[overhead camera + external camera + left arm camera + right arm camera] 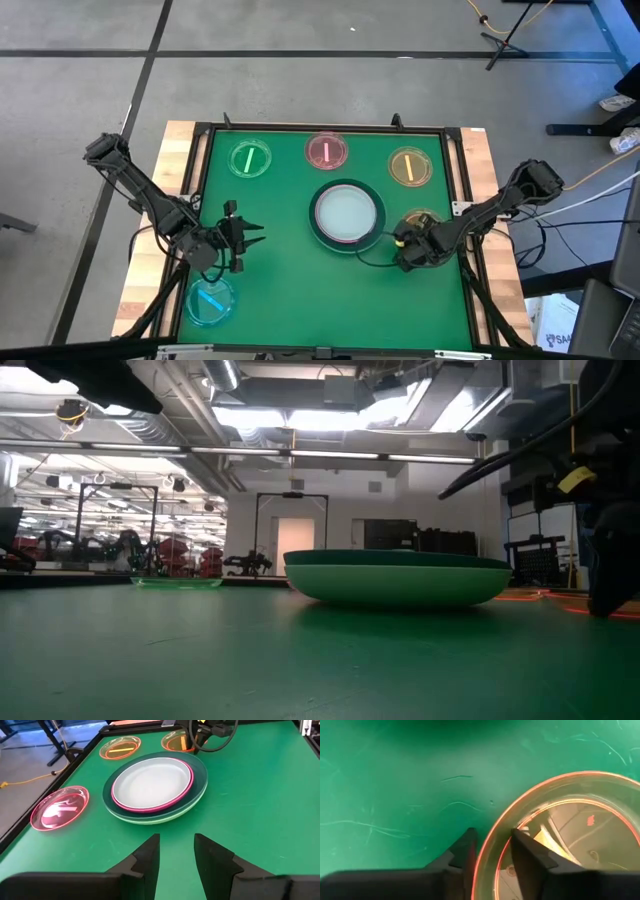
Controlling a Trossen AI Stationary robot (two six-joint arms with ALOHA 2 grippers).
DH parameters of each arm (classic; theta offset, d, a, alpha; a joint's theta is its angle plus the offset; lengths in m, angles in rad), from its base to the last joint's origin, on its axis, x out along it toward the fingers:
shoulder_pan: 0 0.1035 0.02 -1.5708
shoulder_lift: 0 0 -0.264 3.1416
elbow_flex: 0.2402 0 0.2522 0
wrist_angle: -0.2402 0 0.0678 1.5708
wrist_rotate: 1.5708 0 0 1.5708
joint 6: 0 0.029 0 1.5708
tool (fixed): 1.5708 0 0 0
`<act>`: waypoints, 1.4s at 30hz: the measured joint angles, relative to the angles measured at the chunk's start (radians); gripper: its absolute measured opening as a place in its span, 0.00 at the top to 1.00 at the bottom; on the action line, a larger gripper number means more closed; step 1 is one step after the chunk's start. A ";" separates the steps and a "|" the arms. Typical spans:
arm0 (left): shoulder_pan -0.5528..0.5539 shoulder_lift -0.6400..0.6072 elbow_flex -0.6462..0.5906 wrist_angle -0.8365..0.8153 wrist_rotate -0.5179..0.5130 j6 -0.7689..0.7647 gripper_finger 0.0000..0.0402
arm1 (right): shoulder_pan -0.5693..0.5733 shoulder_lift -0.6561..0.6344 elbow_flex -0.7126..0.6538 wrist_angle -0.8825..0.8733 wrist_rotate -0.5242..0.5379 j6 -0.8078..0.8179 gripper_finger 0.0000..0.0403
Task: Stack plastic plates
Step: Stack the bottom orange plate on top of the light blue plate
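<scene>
Green worktop (290, 280): right gripper (490, 851) closing on amber plate (560, 830) rim; left gripper (176, 851) released, plate stack (155, 787) ahead.

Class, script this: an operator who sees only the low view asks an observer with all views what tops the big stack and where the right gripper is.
Operator: From table height I only see the side of the stack. What tops it?
Observer: A pale grey-green plate, nested inside a pink plate.
Operator: Where is the right gripper?
Observer: The right gripper is down at the rim of a small amber plate, just to the right of the stack.
</scene>
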 joint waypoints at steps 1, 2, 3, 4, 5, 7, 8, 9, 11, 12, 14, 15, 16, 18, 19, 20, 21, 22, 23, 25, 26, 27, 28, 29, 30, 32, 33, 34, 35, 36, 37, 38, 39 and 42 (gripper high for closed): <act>0.000 0.000 0.000 0.000 0.000 -0.003 0.72 | 0.000 0.000 0.000 0.000 0.002 -0.010 0.77; 0.000 0.000 0.000 0.000 0.000 -0.008 0.72 | 0.000 0.000 0.000 0.000 0.010 -0.018 0.81; 0.000 0.000 0.000 0.000 0.000 -0.010 0.72 | 0.001 0.000 -0.002 0.000 0.023 -0.033 0.84; 0.000 0.000 0.000 0.000 0.000 -0.011 0.72 | 0.001 0.001 -0.003 0.002 0.030 -0.044 0.87; 0.000 0.000 0.000 0.001 0.000 -0.012 0.72 | 0.001 0.002 -0.003 0.007 0.031 -0.061 0.90; 0.000 0.000 0.000 0.002 0.000 -0.012 0.72 | 0.000 0.002 -0.003 0.011 0.031 -0.086 0.95; 0.000 0.000 0.000 0.002 0.000 -0.012 0.72 | 0.000 0.002 -0.003 0.010 0.032 -0.088 0.97; 0.000 0.000 0.000 0.002 0.000 -0.012 0.72 | 0.000 0.002 -0.003 0.009 0.036 -0.090 0.98; 0.000 0.000 0.001 0.002 0.000 -0.012 0.72 | 0.000 0.002 -0.003 0.003 0.045 -0.090 0.99; 0.000 0.000 0.001 0.002 0.000 -0.012 0.72 | 0.000 0.002 -0.004 0.001 0.046 -0.090 0.98; 0.000 0.000 0.001 0.002 0.000 -0.012 0.72 | 0.000 0.002 -0.004 0.001 0.046 -0.096 0.98; 0.000 0.000 0.001 0.002 0.000 -0.011 0.72 | 0.000 0.002 -0.002 -0.001 0.046 -0.105 0.99; 0.000 0.000 0.001 0.002 0.000 -0.011 0.72 | 0.000 0.003 0.004 -0.012 0.046 -0.117 0.99; 0.000 0.000 0.001 0.002 0.000 -0.011 0.72 | 0.000 0.005 0.030 -0.062 0.045 -0.141 1.00; 0.000 0.000 0.001 0.003 0.000 -0.011 0.72 | 0.000 0.005 0.050 -0.093 0.047 -0.143 0.99; 0.000 0.000 0.001 0.002 0.000 -0.011 0.72 | 0.000 0.005 0.073 -0.127 0.055 -0.143 0.99; 0.000 0.000 0.001 0.003 0.000 -0.011 0.72 | 0.000 0.005 0.097 -0.166 0.067 -0.143 1.00; 0.000 0.000 0.001 0.002 0.000 -0.011 0.72 | 0.000 0.005 0.122 -0.209 0.076 -0.143 1.00; 0.000 0.000 0.001 0.002 0.000 -0.012 0.72 | 0.000 0.005 0.147 -0.244 0.083 -0.144 1.00; 0.000 0.000 0.001 0.003 0.000 -0.012 0.72 | 0.000 0.005 0.201 -0.291 0.087 -0.143 1.00; 0.000 0.000 0.001 0.003 0.000 -0.012 0.72 | 0.000 0.005 0.227 -0.309 0.090 -0.145 1.00; 0.000 0.000 0.001 0.003 0.000 -0.012 0.72 | 0.000 0.005 0.253 -0.325 0.098 -0.155 1.00; 0.000 0.000 0.001 0.003 0.000 -0.012 0.72 | 0.000 0.004 0.275 -0.333 0.107 -0.170 1.00; 0.000 0.000 0.001 0.004 0.000 -0.012 0.72 | 0.000 0.004 0.295 -0.331 0.113 -0.186 1.00; 0.000 0.000 0.001 0.007 0.000 -0.011 0.72 | 0.000 0.004 0.315 -0.326 0.126 -0.200 1.00; 0.000 0.000 0.001 0.016 0.000 -0.011 0.72 | 0.000 0.004 0.342 -0.313 0.174 -0.242 1.00; 0.000 0.000 0.001 0.019 0.000 -0.011 0.72 | 0.000 0.003 0.351 -0.300 0.204 -0.257 1.00; 0.000 0.000 0.001 0.021 0.000 -0.011 0.72 | 0.000 0.003 0.356 -0.283 0.234 -0.275 1.00; 0.000 0.000 0.001 0.022 0.000 -0.011 0.72 | 0.000 0.003 0.359 -0.260 0.262 -0.302 1.00; 0.000 0.000 0.001 0.023 0.000 -0.011 0.72 | 0.000 0.003 0.359 -0.229 0.286 -0.338 1.00; 0.000 0.000 0.001 0.023 0.000 -0.010 0.72 | -0.001 0.003 0.357 -0.186 0.302 -0.383 1.00; 0.000 0.000 0.001 0.023 0.000 -0.010 0.72 | -0.003 0.003 0.353 -0.138 0.311 -0.434 1.00; 0.000 0.000 0.001 0.023 0.000 -0.010 0.72 | -0.010 0.005 0.348 -0.088 0.314 -0.488 1.00; 0.000 0.000 0.001 0.023 0.000 -0.007 0.72 | -0.035 0.023 0.343 0.059 0.309 -0.634 1.00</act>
